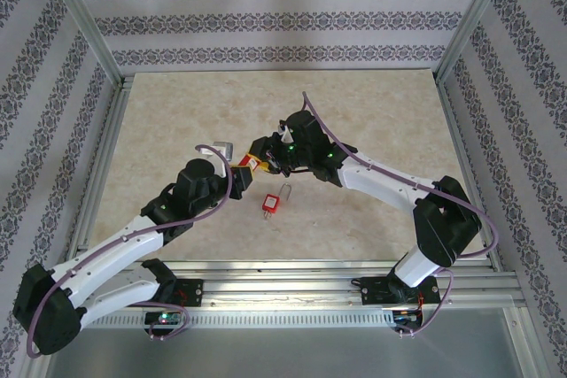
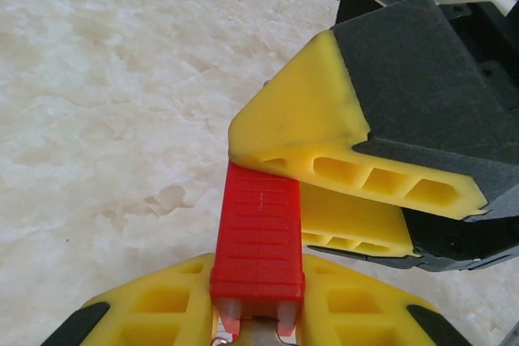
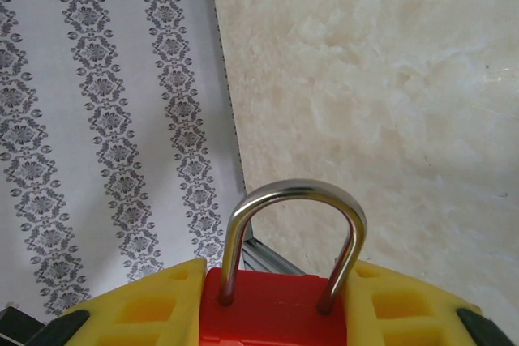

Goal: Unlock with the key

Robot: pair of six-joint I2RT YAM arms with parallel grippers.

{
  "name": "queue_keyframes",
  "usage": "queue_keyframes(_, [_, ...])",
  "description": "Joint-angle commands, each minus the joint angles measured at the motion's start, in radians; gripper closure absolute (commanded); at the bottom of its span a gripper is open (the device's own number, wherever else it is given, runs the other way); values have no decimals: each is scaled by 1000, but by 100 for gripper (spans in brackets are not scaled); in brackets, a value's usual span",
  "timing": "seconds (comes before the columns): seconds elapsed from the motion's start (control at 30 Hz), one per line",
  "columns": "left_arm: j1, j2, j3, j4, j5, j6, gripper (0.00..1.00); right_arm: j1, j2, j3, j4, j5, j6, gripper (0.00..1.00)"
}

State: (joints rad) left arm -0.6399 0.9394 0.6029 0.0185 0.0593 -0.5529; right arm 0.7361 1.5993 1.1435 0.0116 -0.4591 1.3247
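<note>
Padlock (image 3: 261, 313) in right gripper (image 3: 280, 288) (shackle clear)

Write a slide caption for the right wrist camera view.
Right end effector grips a red padlock between yellow fingers, steel shackle seated in the body, marbled tabletop beyond.

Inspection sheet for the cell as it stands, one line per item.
Surface: beige marbled tabletop, no spills seen.
Job's things: red padlock, held; second red piece with a metal loop, lying on the tabletop.
Clutter: none on the tabletop.
Grippers: left gripper and right gripper both shut on the red padlock.
Cables: purple cables along both arms, no snag seen.
Surroundings: patterned walls, aluminium frame.
</note>
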Motion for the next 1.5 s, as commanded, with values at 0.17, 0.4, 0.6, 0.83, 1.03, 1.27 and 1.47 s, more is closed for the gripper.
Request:
queue_keyframes(0.17, [20, -65, 5, -21, 14, 37, 95, 7, -44, -5, 61, 3, -25, 61])
queue_keyframes(0.4, [31, -83, 16, -63, 46, 62, 97, -37, -98, -63, 41, 49, -99, 40])
queue_keyframes(0.6, [37, -88, 19, -73, 62, 66, 98, -66, -126, -126, 86, 49, -204, 47])
queue_keyframes(0.83, [37, -76, 29, -65, 82, 65, 98, -62, -97, -129, 98, 41, -249, 66])
queue_keyframes(1.03, [37, -76, 29, -59, 94, 59, 99, -52, -66, -120, 139, 17, -248, 70])
queue_keyframes(1.27, [38, -73, 27, -56, 95, 53, 99, -43, -47, -130, 170, 4, -245, 73])
queue_keyframes(1.47, [39, -70, 27, -54, 96, 51, 99, -39, -22, -133, 198, -15, -238, 75])
